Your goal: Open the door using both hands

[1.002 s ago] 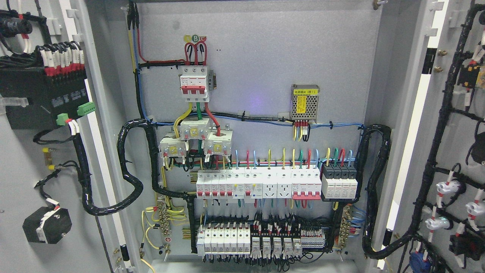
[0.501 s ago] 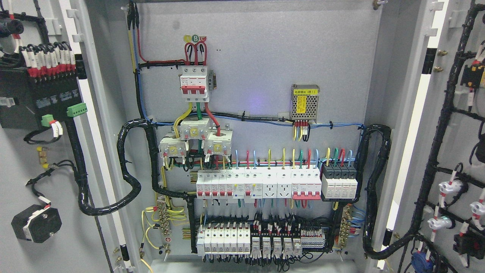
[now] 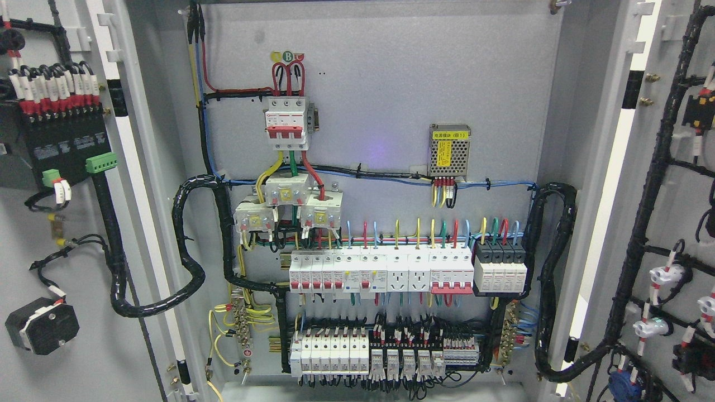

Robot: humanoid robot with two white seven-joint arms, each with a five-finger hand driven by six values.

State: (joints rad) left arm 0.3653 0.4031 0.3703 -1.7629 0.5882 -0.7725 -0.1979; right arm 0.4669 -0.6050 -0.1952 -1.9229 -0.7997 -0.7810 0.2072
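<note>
Both doors have swung wider since a second ago, the left door (image 3: 50, 234) carrying its black module further out and the right door (image 3: 670, 223) likewise, yet I see neither hand, so I cannot tell their fingers' state or what lies beside them.

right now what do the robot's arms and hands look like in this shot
Neither arm nor hand shows in the head view, so their colour, shape, cabling and markings cannot be told. The picture holds only the open cabinet: the left door and right door swung wide, each with black wiring on its inner face, and the grey back panel with rows of white breakers.
</note>
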